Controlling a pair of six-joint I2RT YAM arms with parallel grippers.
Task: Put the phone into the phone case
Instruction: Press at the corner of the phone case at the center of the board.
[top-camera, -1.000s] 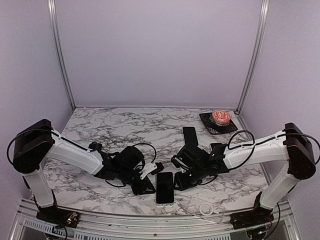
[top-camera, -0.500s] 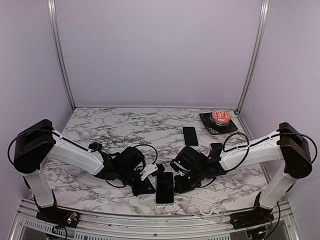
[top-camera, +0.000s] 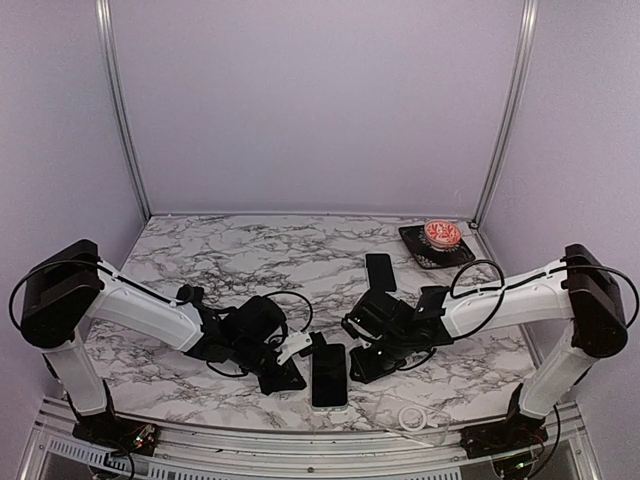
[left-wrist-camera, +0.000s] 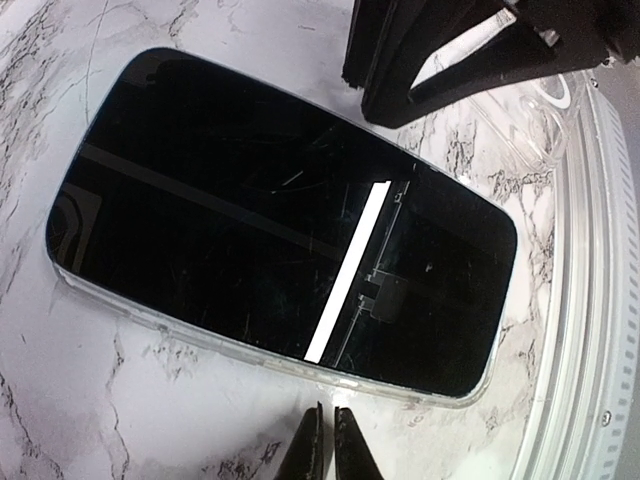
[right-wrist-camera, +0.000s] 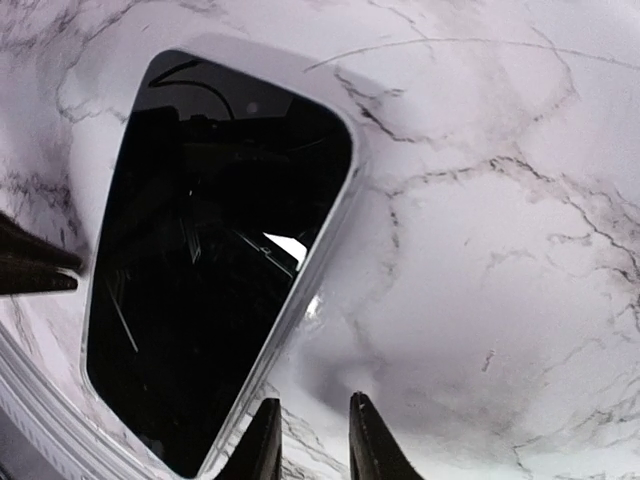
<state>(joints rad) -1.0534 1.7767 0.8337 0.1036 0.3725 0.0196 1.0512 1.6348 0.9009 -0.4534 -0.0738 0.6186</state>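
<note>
A: Marble counter (top-camera: 250, 260), both arms low over its near edge. How far along?

B: Hard to say. Black phone (top-camera: 329, 375) flat, screen up, close to the near edge, between the two pincers. There is a clear case (right-wrist-camera: 328, 255), and a pale rim shows along the phone's edges in both wrist views.

A: Fully snapped in?

B: Cannot tell. Too glossy to be sure.

A: And the other dark slab (top-camera: 379, 271), farther back?

B: Phone or case, hard to say. Well apart from the work.

A: Pincers?

B: Left pincer (left-wrist-camera: 325, 445) pressed together and empty, tips just beside one long side of the phone. Right pincer (right-wrist-camera: 305, 440) slightly apart with nothing between, hovering over bare marble near the opposite long side.

A: Left to do?

B: Whatever fitting of phone and case remains, which doesn't show, then a retreat of both arms.
</note>
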